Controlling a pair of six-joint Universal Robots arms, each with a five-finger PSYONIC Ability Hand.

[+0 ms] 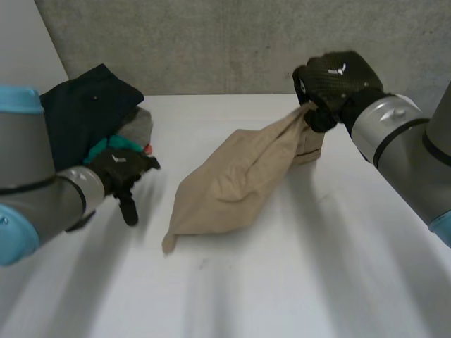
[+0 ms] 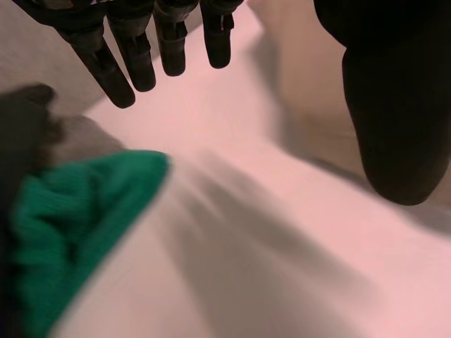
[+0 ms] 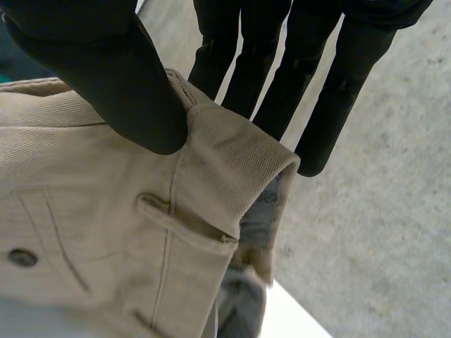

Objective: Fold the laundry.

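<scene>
Pinching khaki trousers [image 3: 106, 211] — right fingers [image 3: 282, 77].

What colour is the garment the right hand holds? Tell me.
Plain tan; the garment shows best in the right wrist view.

A white table [image 1: 296, 282] spans the scene from near to far, its matt top evenly and softly lit. A rough, speckled grey concrete wall [image 1: 232, 42] rises along its far edge. At far left, a plain pale panel [image 1: 25, 49] meets that wall.
</scene>
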